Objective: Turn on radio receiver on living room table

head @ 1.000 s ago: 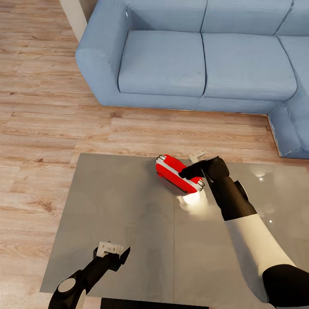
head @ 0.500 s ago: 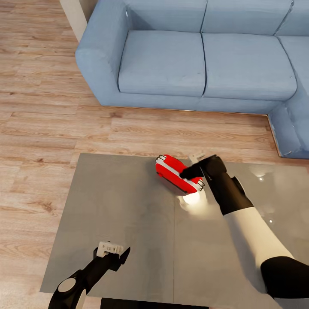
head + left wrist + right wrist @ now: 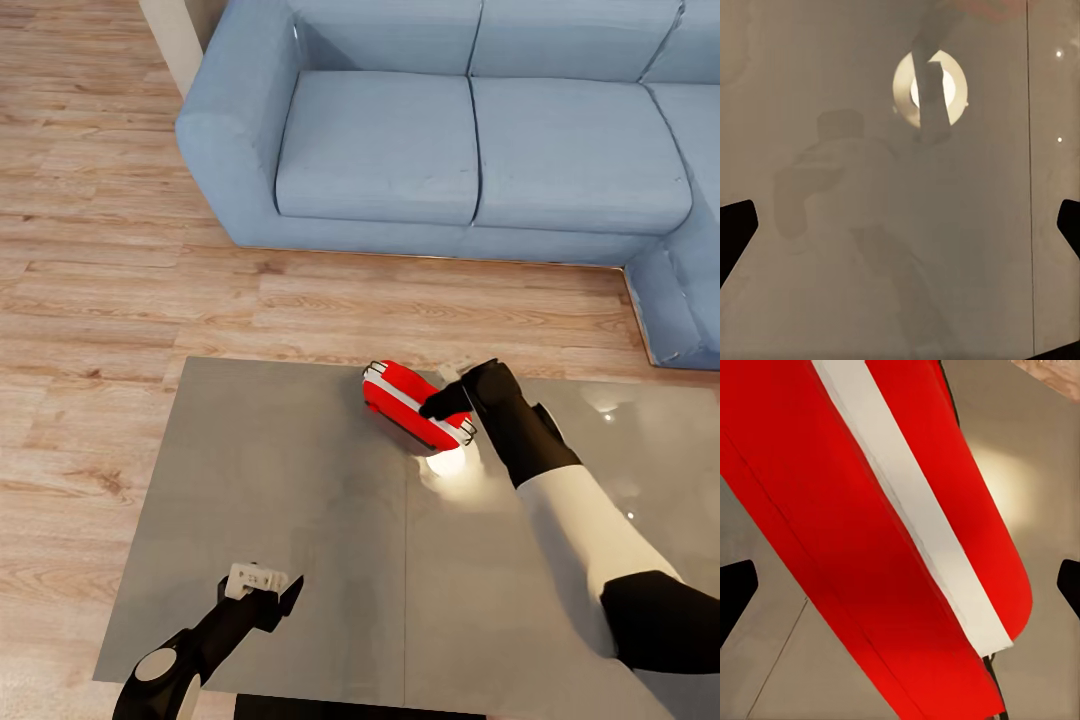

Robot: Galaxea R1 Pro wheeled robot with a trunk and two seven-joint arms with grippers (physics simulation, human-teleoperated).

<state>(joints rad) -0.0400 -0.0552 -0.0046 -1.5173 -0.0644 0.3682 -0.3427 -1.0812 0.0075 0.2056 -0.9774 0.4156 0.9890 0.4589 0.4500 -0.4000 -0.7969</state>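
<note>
grey table, right gripper wide open, nudged closer over red radio, left gripper open

Even, bright light fills my head view, sharp throughout. The glossy grey surface mirrors a round lamp glare beside the radio; shadows stay faint.
</note>
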